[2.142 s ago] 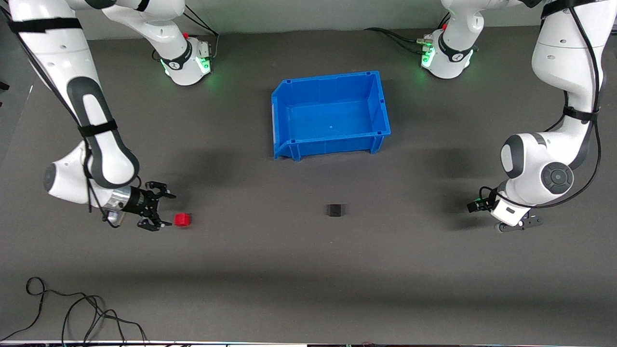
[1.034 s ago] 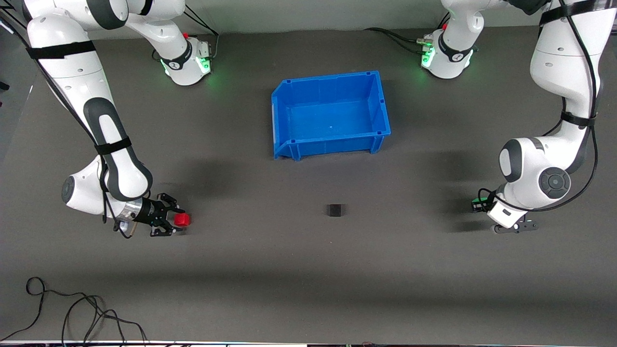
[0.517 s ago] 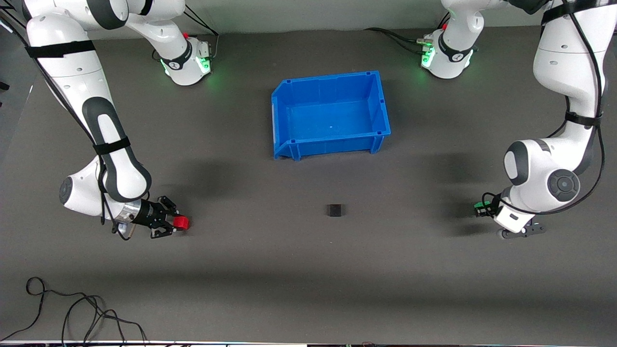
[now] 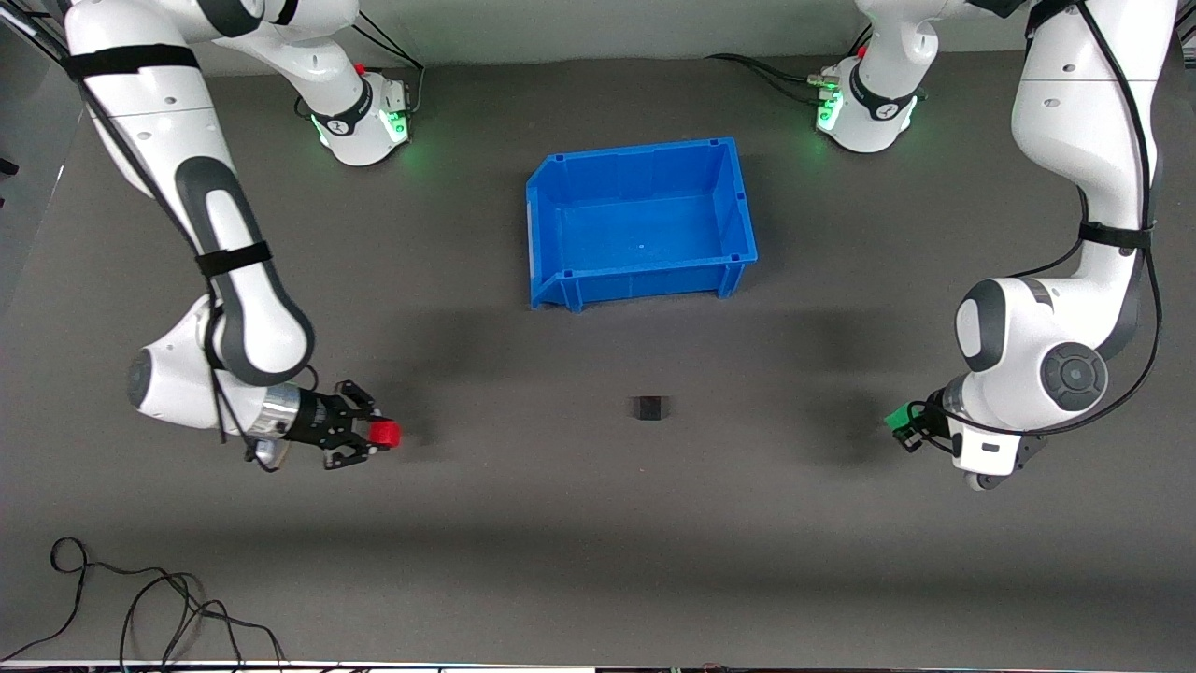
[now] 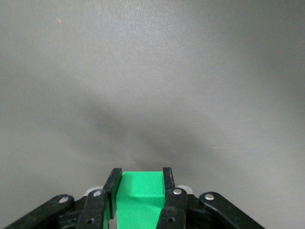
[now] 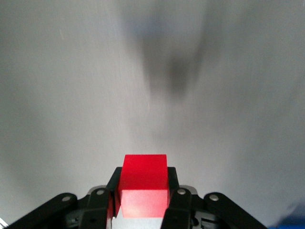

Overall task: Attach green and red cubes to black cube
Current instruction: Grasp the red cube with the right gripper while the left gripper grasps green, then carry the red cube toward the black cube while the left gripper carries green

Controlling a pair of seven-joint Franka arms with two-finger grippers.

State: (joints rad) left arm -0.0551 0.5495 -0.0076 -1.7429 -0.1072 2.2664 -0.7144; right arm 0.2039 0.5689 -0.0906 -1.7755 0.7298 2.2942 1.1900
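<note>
The black cube (image 4: 648, 408) sits on the grey table, nearer the front camera than the blue bin. My right gripper (image 4: 378, 434) is shut on the red cube (image 4: 384, 433) and holds it well above the table toward the right arm's end; the right wrist view shows the red cube (image 6: 144, 184) clamped between the fingers. My left gripper (image 4: 903, 422) is shut on the green cube (image 4: 898, 415) well above the table toward the left arm's end; the left wrist view shows the green cube (image 5: 139, 197) between the fingers.
An empty blue bin (image 4: 641, 273) stands mid-table, farther from the front camera than the black cube. A loose black cable (image 4: 140, 608) lies at the table's near edge toward the right arm's end.
My right gripper closed on the red cube, lifted it and carried it toward the black cube. My left gripper moved with the green cube toward the black cube.
</note>
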